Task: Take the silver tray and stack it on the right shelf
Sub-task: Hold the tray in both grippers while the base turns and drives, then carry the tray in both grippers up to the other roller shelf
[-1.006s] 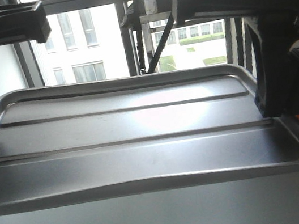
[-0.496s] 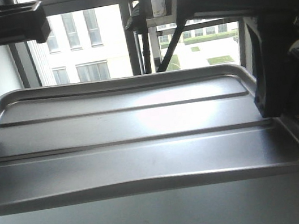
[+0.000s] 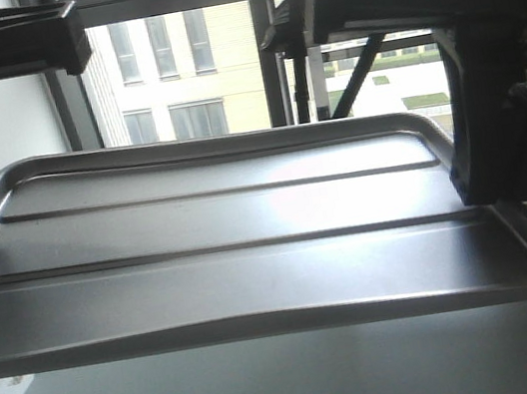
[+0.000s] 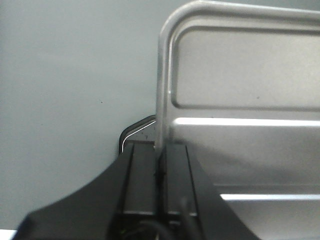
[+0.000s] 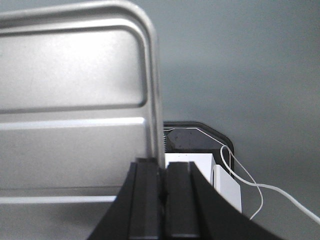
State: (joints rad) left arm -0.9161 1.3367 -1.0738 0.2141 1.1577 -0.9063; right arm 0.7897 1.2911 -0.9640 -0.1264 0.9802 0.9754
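The wide, shallow rectangular tray of shiny silver metal [image 3: 249,230] spans the centre of the front view. It is level and held off the plain grey surface [image 3: 275,387] that fills the bottom of the frame. Its base is bare metal, carrying only two long parallel ridges and a bright reflection at centre.

The left pincer [image 4: 159,167] is clamped on the tray's short left rim. In the left wrist view the two black fingers [image 4: 142,175] stand on either side of the upright rim at lower centre. The right pincer [image 5: 162,175] is clamped likewise on the short right rim, at lower centre of the right wrist view.

Below the tray, right of centre in the right wrist view, a white box [image 5: 192,160] lies against a black rounded-corner object [image 5: 195,135]. A thin white cable [image 5: 260,192] trails toward the lower right.

Dark-framed windows [image 3: 270,54] cross the top of the front view, with a pale building [image 3: 173,81] outside.
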